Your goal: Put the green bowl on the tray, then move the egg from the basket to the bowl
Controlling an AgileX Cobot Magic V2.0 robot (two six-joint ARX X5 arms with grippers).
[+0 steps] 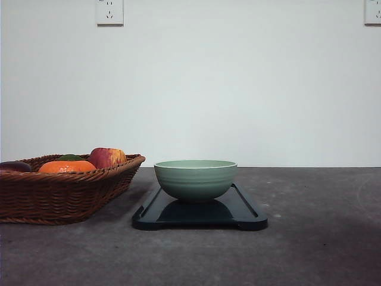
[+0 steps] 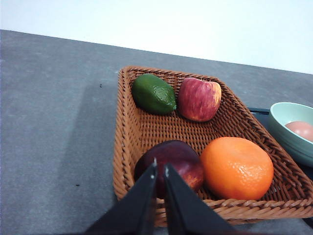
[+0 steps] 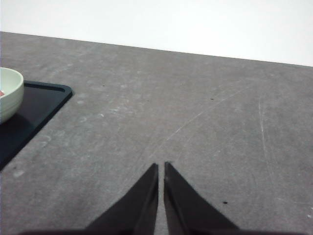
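Green bowl [image 1: 195, 179] sits on tray [image 1: 247, 215], egg [image 2: 301, 130] inside it, basket [image 2: 128, 147] beside.
Both my pincers, left [image 2: 160, 170] and right [image 3: 161, 169], are clenched and empty; best just hold clear, no nudging.

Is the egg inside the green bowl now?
Yes. In the left wrist view the tan egg lies inside the green bowl, beside the basket. The bowl stands upright on the tray.

The front camera sits low, near table height, and faces the wall. The left wrist camera looks down close over the basket [image 2: 195, 147]. The right wrist camera looks over bare table [image 3: 195, 122]. All views share the bowl [image 1: 195, 177] and tray [image 1: 238, 214].
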